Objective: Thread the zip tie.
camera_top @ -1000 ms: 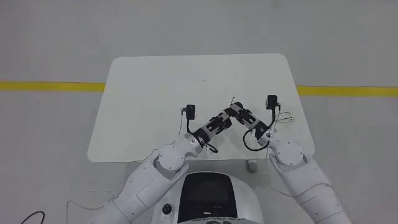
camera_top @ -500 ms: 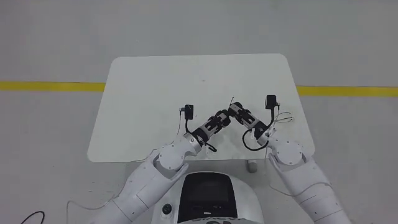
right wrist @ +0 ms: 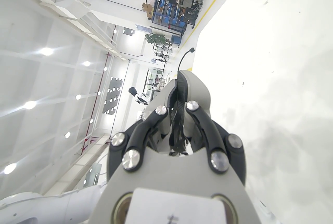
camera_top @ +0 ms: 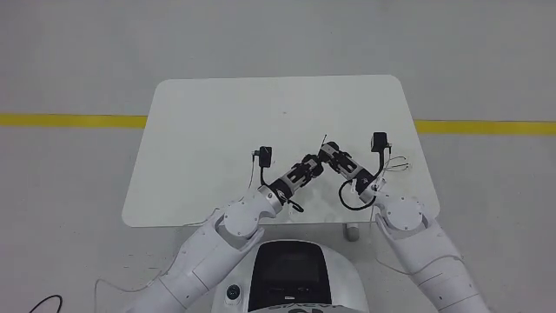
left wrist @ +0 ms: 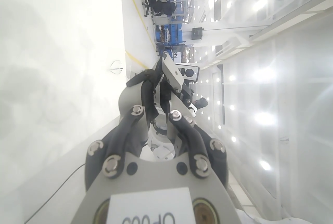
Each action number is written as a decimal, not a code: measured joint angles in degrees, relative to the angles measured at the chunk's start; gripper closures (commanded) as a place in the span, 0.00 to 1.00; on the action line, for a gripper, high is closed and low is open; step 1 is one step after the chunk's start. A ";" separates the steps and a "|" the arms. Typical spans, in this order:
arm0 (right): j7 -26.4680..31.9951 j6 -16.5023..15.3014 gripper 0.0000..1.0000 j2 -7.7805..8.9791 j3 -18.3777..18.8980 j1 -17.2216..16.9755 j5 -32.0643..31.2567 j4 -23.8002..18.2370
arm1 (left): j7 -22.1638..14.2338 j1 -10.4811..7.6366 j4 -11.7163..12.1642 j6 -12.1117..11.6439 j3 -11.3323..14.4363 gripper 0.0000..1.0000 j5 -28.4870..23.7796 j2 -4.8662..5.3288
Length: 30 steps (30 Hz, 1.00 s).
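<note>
My two grippers meet tip to tip above the near right part of the white table (camera_top: 217, 139). The right gripper (camera_top: 327, 151) (right wrist: 179, 90) is shut on a thin black zip tie (right wrist: 183, 58). The tie sticks out from between its ribbed pads, and its small head is at the free end. From above, the zip tie (camera_top: 324, 140) is a fine line pointing away from both grippers. The left gripper (camera_top: 314, 164) (left wrist: 154, 91) has its fingers drawn together with a narrow slit between the pads. What lies in that slit is hidden.
A small looped bit of wire or tie (camera_top: 399, 164) (left wrist: 116, 68) lies on the table near its right edge. A thin cable (left wrist: 65, 179) trails across the tabletop by the left arm. The table's near edge runs just under both forearms.
</note>
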 measured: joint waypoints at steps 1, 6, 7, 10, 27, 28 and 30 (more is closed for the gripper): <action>0.03 0.00 1.00 -0.02 0.02 -0.01 -0.03 0.00 | -0.01 -0.05 0.10 -0.01 -0.04 1.00 -0.05 -0.02; 0.14 0.00 1.00 -0.12 0.10 -0.12 -0.34 -0.05 | 0.22 -0.09 0.48 -0.12 -0.16 1.00 -0.22 -0.13; 0.16 0.00 1.00 -0.13 0.13 -0.15 -0.38 -0.05 | 0.23 -0.10 0.52 -0.12 -0.20 1.00 -0.23 -0.14; 0.29 0.00 0.00 -0.15 0.25 -0.23 -0.57 -0.01 | 0.05 0.00 0.49 -0.19 -0.37 1.00 -0.27 -0.14; 2.44 0.00 0.00 0.08 2.93 -0.20 0.69 0.52 | -7.31 4.13 -4.14 -0.76 -4.95 1.00 1.00 1.93; 2.38 0.00 0.00 0.08 2.92 -0.20 0.68 0.52 | -7.51 4.13 -4.31 -0.65 -5.08 1.00 1.58 2.00; 2.34 0.00 0.00 0.08 2.91 -0.21 0.66 0.51 | -7.45 4.11 -4.35 -0.63 -5.10 1.00 1.77 2.01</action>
